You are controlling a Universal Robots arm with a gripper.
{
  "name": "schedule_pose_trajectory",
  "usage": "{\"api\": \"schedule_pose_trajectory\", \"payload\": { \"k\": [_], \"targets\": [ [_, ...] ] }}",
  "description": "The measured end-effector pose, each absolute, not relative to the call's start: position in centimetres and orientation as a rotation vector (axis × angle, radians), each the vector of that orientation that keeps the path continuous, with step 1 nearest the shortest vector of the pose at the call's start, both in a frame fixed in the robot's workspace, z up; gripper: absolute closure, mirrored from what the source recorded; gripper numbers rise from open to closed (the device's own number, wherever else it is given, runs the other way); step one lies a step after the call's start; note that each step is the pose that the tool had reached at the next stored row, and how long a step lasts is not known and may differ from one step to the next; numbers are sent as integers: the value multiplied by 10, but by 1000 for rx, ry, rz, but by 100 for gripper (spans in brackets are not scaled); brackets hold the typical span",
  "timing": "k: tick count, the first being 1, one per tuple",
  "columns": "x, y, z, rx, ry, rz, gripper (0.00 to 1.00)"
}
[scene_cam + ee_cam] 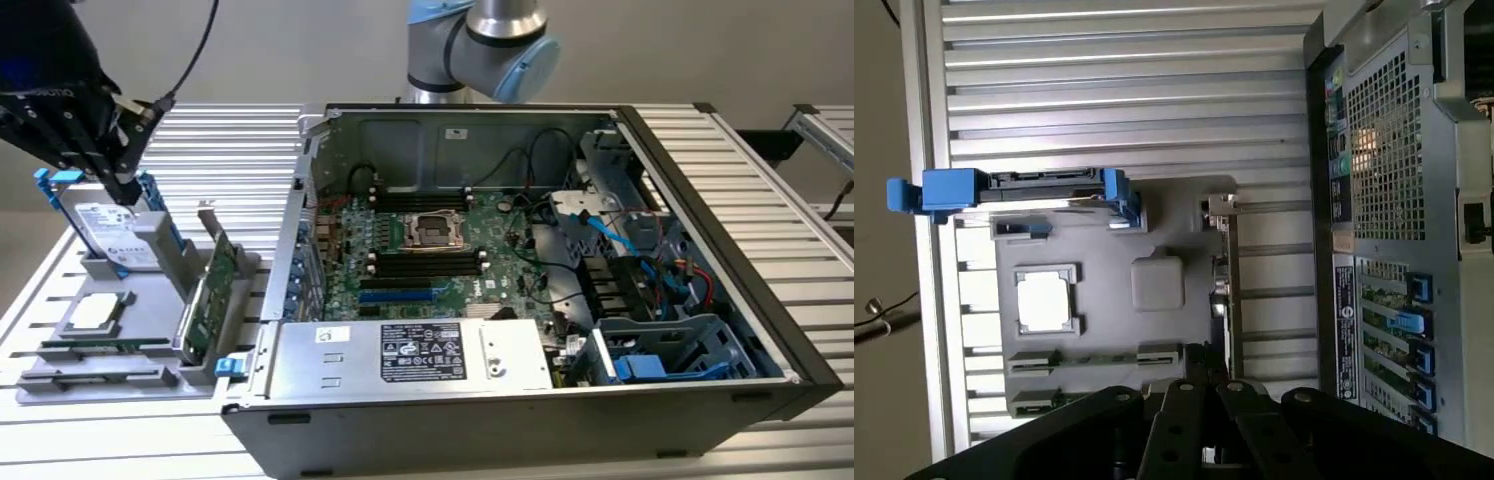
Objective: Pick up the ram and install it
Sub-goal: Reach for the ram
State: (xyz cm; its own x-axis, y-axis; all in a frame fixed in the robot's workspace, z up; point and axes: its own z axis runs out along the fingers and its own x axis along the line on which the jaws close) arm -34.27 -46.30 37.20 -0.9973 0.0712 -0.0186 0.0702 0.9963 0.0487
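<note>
My gripper is pressed together and empty. It hangs over the far end of the grey tray on the desk, just above the hard drive. The ram lies flat in a slot near the tray's front end, well apart from my gripper.

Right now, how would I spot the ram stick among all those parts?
Find the open computer case, then the grey parts tray to the exterior view's left. Along the tray's near edge lies the ram, a long, thin green strip in a low slot, unlike the square silver processor or the tall green expansion card standing upright.
</note>
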Motion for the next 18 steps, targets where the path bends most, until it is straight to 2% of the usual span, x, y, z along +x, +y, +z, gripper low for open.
{"api": "schedule_pose_trajectory", "payload": {
  "k": [18],
  "targets": [
    [-384, -490, 354, 113, 3148, 73, 89]
  ]
}}
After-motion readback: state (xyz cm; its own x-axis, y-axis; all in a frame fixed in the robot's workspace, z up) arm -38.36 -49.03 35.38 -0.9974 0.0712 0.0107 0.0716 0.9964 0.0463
